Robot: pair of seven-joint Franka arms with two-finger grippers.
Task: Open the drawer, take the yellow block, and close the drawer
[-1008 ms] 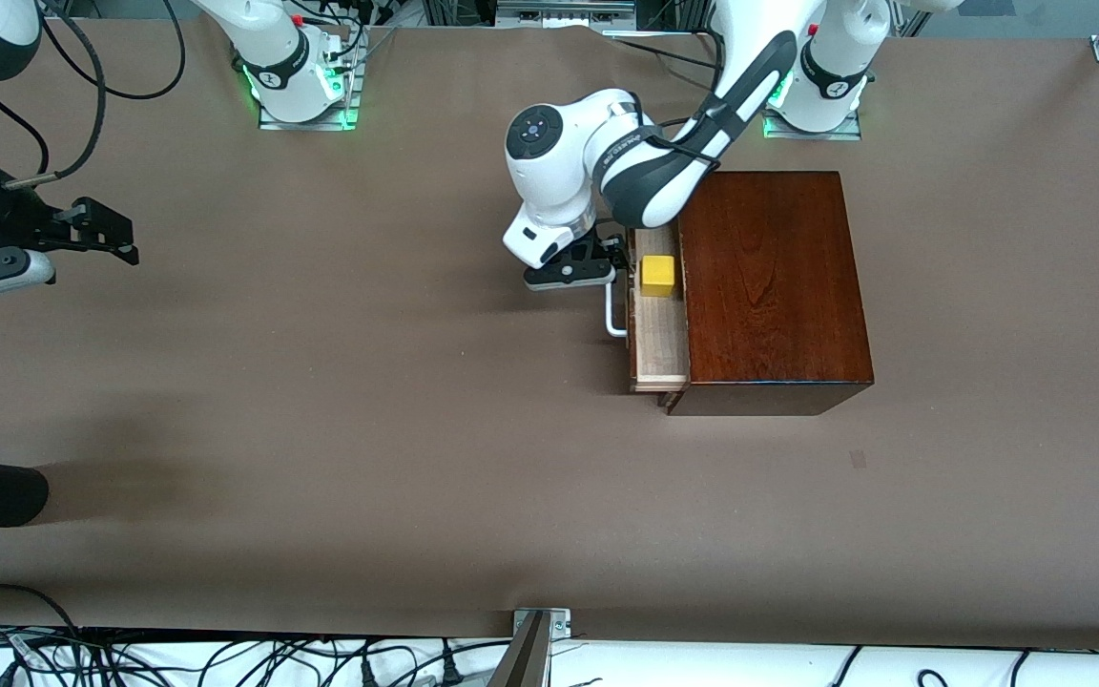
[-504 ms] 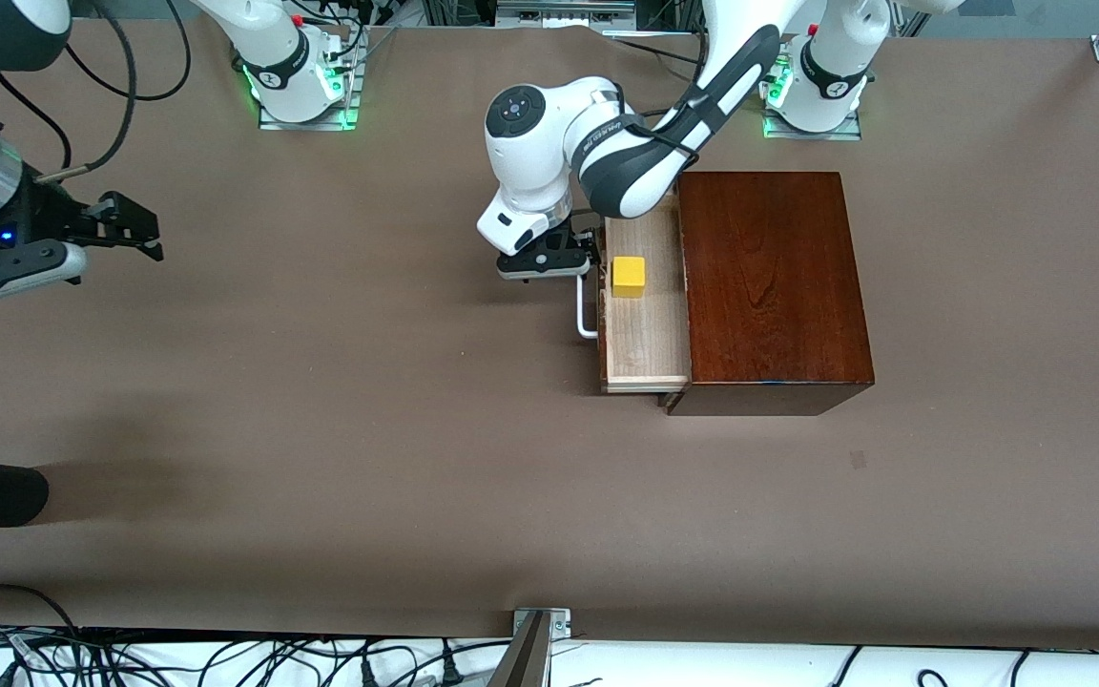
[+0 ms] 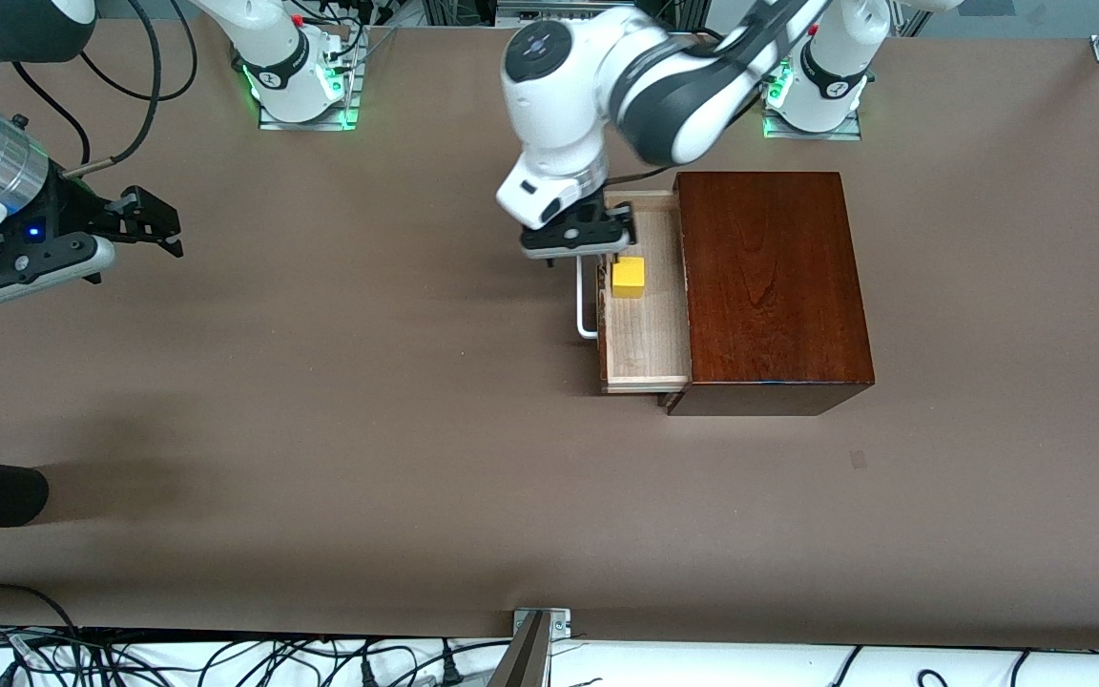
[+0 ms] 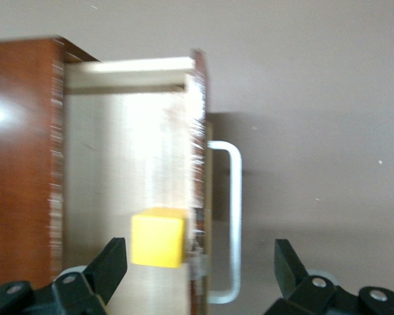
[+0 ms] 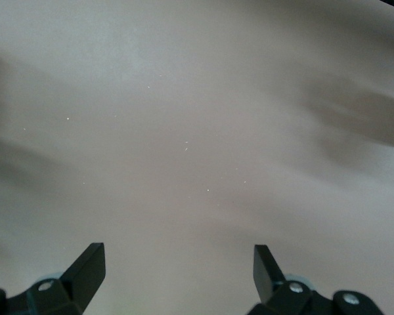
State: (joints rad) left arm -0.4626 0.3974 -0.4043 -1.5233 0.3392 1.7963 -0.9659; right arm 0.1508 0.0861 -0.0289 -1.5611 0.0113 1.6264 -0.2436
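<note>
One small bright yellow block [image 3: 628,277] in open pale-wood drawer [image 3: 646,329], left claw [image 3: 576,240] spread empty above, right claw [image 3: 139,221] open, waiting.

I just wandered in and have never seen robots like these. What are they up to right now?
They have just opened a drawer with a yellow block in it, in a dark wooden box. The drawer is already pulled open, and the block sits inside on the pale wood. The left gripper hangs open over the drawer's handle and front edge, right by the block. The right gripper, also open, waits over bare table toward the right arm's end.
</note>
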